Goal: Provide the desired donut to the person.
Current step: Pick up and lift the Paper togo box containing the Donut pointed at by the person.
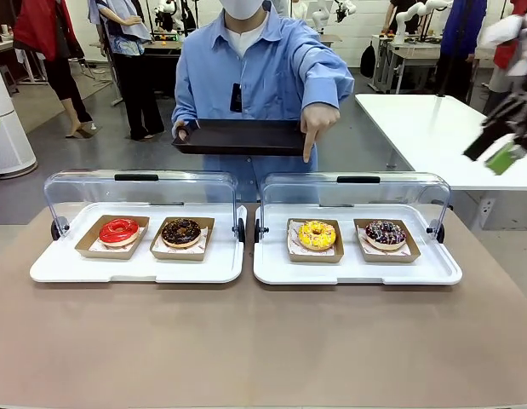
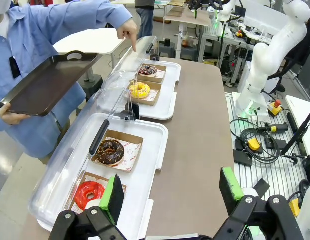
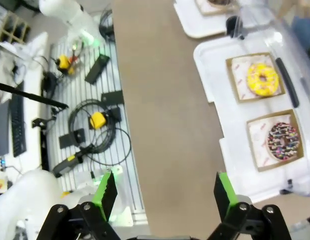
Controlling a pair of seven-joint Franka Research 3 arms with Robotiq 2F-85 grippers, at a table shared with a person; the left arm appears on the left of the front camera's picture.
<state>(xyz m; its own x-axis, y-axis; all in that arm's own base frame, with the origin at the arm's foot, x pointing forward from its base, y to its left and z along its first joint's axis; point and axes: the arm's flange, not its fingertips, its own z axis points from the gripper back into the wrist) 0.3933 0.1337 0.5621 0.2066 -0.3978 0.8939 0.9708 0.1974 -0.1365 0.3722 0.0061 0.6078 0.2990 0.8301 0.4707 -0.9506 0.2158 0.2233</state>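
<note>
From the front, a dark tray [image 1: 237, 136] is held by the person [image 1: 263, 72] at the far side of the desk [image 1: 263, 341]. The person's other hand [image 1: 318, 122] is pointed down towards the yellow donut [image 1: 317, 234]. That donut lies on the right white tray [image 1: 357, 271], beside a sprinkled donut [image 1: 385, 233].

In the left wrist view, the left gripper [image 2: 171, 190] is seen with jaws spread wide and empty, near the red donut [image 2: 89, 194].

In the right wrist view, the right gripper [image 3: 164, 192] is seen with jaws likewise spread and empty, over the desk's edge and well apart from the yellow donut.
</note>
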